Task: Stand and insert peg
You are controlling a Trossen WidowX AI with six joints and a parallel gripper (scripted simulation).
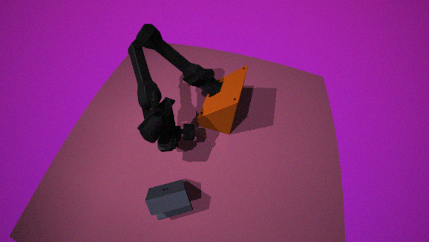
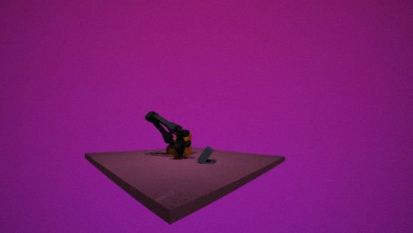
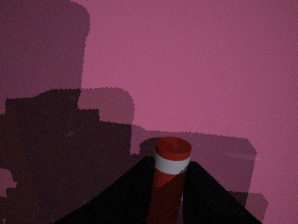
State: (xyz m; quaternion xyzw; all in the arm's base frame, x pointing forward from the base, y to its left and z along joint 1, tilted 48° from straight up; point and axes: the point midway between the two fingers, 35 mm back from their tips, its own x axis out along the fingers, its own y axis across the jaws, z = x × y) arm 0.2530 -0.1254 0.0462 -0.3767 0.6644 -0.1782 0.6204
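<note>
My gripper (image 3: 172, 172) is shut on the red peg (image 3: 166, 195). The peg's white band (image 3: 172, 166) and red end cap show just past the fingertips in the wrist view. That end's face is turned toward the camera and the body runs down between the fingers. The plain end is hidden, so I cannot tell whether it touches the table. In the top and exterior views the arm hides the peg. The grey sloped panel (image 1: 168, 202) (image 2: 205, 154) stands apart from the gripper, and its one hole (image 1: 165, 188) shows in the upper face in the top view.
An orange wedge-shaped block (image 1: 226, 93) (image 2: 189, 137) stands at the arm's base, with small dark spots near its corners. The arm (image 1: 141, 70) (image 2: 162, 123) bends over the table (image 1: 278, 167) (image 2: 150, 175). Arm shadows cover part of the table around the peg.
</note>
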